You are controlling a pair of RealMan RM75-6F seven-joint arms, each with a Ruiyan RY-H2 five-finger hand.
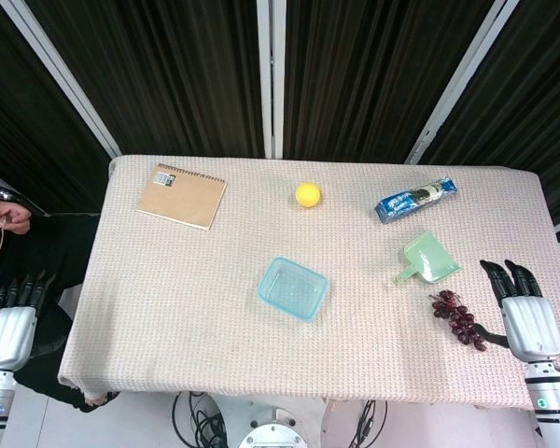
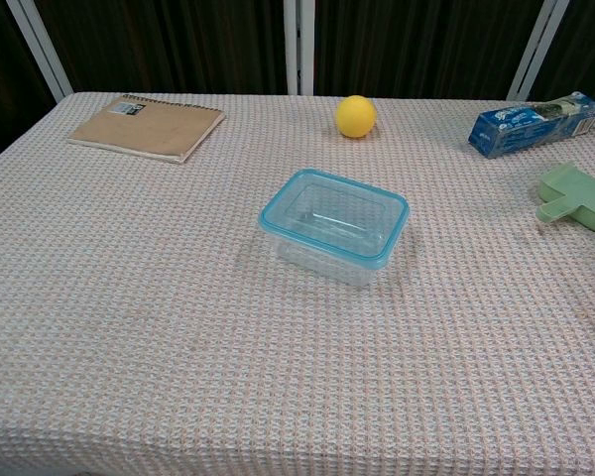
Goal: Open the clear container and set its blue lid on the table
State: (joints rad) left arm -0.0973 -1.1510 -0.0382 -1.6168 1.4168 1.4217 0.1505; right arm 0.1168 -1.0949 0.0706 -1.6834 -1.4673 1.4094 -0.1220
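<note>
Nearest, both hands idle at the table's near edge, empty with fingers straight and apart: the left hand [image 1: 7, 322] off the left corner, the right hand [image 1: 527, 313] beside the grapes [image 1: 459, 318]. Mid-table, well apart from either, stands the container [image 2: 334, 226], its blue lid [image 2: 278, 204] seated on top, so opening looks unstarted. Beyond lie the scoop [image 1: 428, 259], ball [image 1: 308, 194], notebook [image 1: 181, 195] and snack packet [image 1: 415, 200].

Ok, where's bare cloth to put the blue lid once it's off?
Widest free patch: left of the clear container with the blue lid, in front of the brown spiral notebook. The near strip is bare too. The right side is crowded: green scoop, blue snack packet, dark grapes.
</note>
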